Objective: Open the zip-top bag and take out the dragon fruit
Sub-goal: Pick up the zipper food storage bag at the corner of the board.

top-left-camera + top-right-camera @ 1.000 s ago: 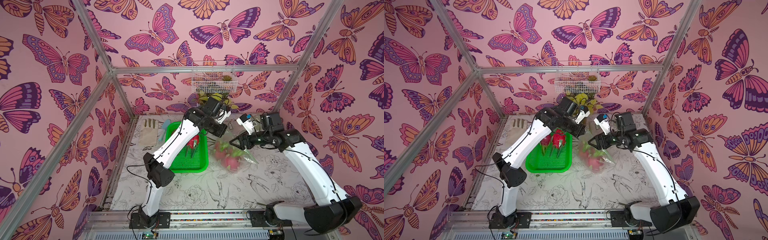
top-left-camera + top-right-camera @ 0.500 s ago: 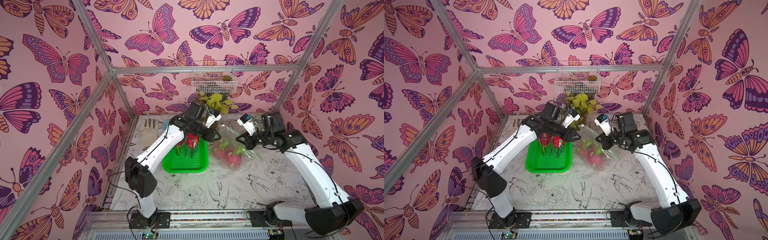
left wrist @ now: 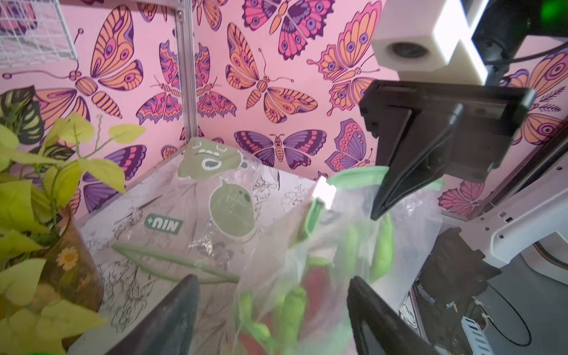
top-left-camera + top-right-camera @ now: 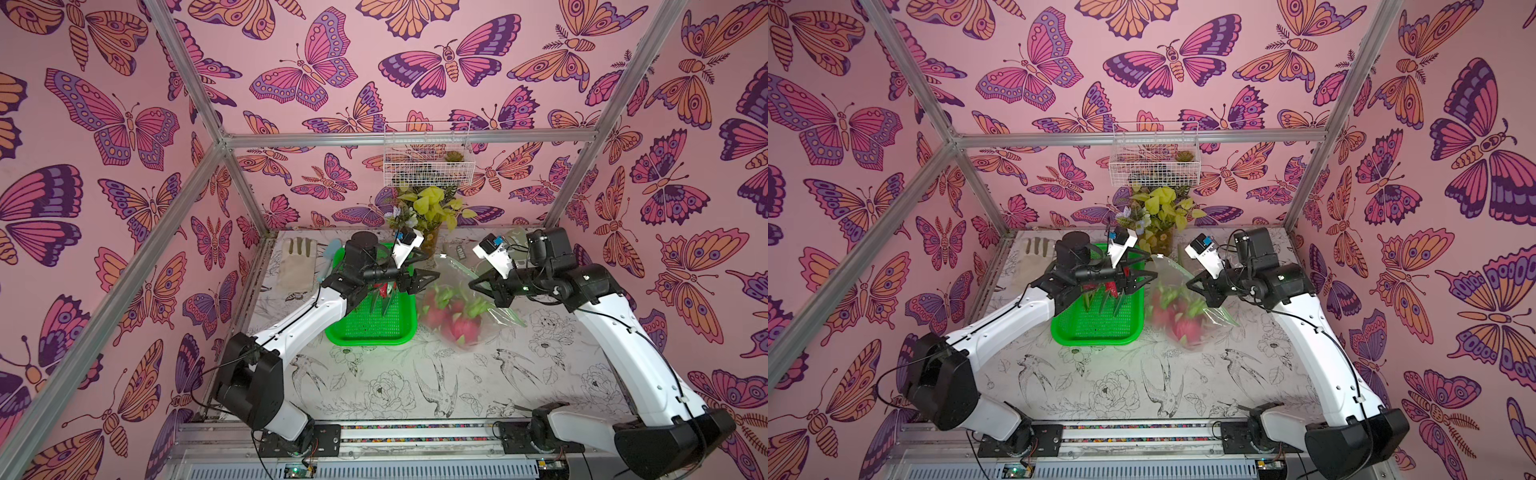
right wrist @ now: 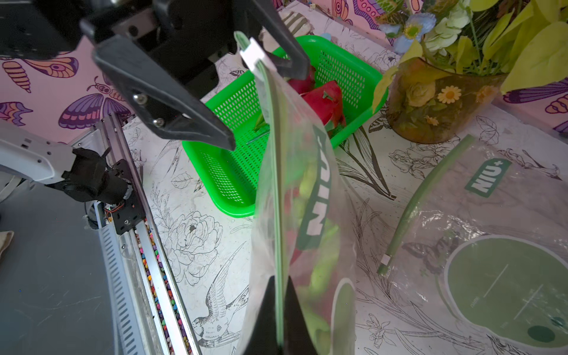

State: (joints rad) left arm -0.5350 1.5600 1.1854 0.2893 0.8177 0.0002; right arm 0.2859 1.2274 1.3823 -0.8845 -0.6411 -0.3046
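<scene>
My right gripper (image 5: 279, 285) pinches the bag (image 5: 295, 196); my left gripper (image 5: 264, 106) is spread. The bag's zip edge runs between them, with the dragon fruit (image 4: 463, 326) below.

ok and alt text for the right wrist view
The right gripper pinches the green zip edge of a clear zip-top bag holding blurred dragon fruit, with the open left gripper near its white slider. Beyond, a green basket holds red dragon fruit.

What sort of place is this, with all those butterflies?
Likely a robot test booth, not a home: two white robot arms bolted to a rail, a metal frame hung with butterfly-print panels, and staged props like the green basket.
</scene>
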